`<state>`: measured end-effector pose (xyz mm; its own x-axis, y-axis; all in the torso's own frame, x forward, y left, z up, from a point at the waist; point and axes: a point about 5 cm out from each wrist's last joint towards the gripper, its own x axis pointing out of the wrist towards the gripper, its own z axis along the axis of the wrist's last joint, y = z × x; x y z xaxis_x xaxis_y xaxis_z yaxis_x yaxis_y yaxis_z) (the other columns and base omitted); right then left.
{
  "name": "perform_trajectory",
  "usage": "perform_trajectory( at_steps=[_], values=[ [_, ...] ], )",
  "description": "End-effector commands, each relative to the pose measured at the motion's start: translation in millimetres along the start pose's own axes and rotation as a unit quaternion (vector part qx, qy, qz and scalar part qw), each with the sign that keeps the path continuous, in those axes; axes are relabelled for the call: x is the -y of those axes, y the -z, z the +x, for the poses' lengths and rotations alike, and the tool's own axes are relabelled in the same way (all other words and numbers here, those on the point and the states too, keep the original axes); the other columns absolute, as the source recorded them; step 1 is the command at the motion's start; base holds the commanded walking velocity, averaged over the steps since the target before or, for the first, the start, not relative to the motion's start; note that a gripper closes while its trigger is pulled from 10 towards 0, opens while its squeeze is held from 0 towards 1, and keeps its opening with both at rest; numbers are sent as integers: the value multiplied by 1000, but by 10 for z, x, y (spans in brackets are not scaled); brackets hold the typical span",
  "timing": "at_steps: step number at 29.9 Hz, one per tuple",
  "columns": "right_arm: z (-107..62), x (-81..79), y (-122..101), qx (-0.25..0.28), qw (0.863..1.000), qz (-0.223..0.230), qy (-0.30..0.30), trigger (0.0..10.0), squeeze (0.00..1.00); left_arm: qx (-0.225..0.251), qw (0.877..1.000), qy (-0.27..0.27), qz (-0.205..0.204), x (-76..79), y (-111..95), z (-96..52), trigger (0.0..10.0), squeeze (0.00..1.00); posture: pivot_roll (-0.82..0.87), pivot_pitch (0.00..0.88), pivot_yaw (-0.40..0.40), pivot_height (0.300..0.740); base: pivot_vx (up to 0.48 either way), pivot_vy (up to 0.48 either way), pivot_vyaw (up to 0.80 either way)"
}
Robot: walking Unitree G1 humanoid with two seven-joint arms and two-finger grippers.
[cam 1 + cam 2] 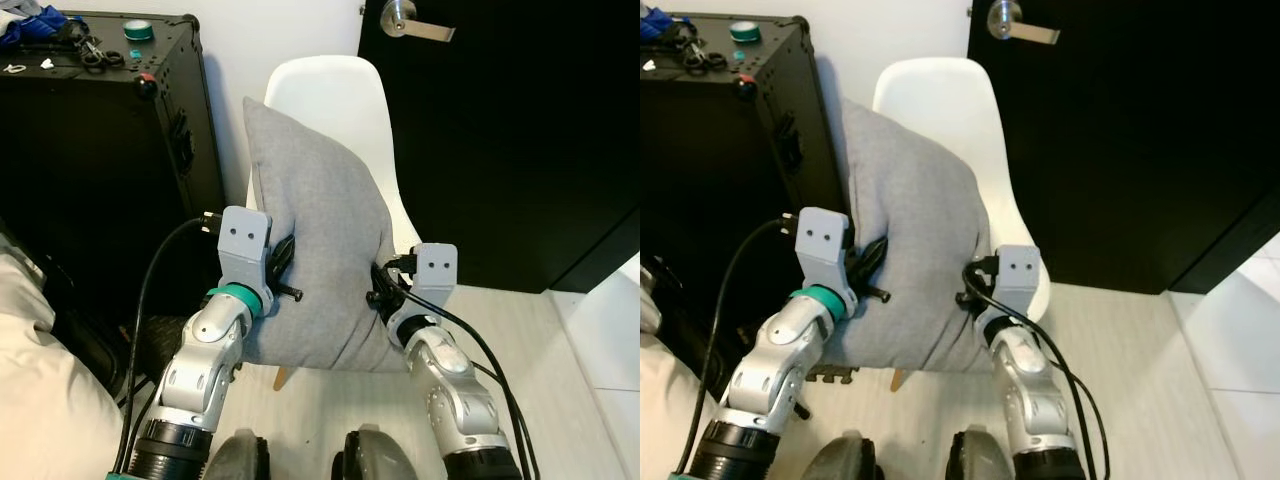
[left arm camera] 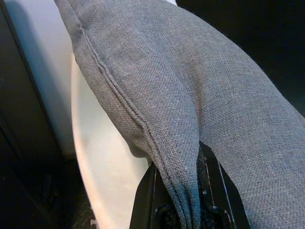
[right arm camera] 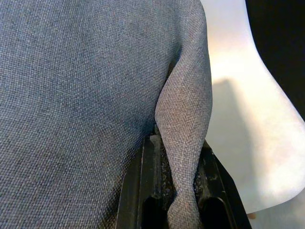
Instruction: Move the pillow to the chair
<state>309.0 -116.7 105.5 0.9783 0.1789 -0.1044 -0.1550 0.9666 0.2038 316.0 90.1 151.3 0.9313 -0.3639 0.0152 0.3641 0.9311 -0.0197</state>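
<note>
1. The gray pillow is held up between the two hands, right in front of the white chair.
2. The left hand pinches the pillow's left edge. Its black fingers squeeze a fold of gray cloth.
3. The right hand pinches the pillow's right edge the same way, with cloth bunched between its fingers.
4. The pillow stands tall and covers most of the chair's seat and part of its back.
5. A black case stands left of the chair, and a dark door is behind it.
</note>
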Motion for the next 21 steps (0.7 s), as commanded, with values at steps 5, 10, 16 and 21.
perform_trajectory(
  at_steps=[5,10,16,21],
  values=[
    [-10,-36,27,-2,1000,0,-4,10000,0,5,999,36,13,115,-16,24,10000,0,54,50,40,627,0,0,0],
    [-12,33,67,-9,1000,2,10,10000,0,2,999,32,14,78,-2,14,10000,0,56,51,38,627,0,0,0],
    [-14,59,75,-14,1000,2,10,10000,0,1,1000,29,11,57,3,10,10000,0,52,50,37,622,0,0,0],
    [-16,62,67,-12,1000,2,11,10000,0,0,1000,30,7,75,8,12,10000,0,49,50,39,617,0,0,0]
  ],
)
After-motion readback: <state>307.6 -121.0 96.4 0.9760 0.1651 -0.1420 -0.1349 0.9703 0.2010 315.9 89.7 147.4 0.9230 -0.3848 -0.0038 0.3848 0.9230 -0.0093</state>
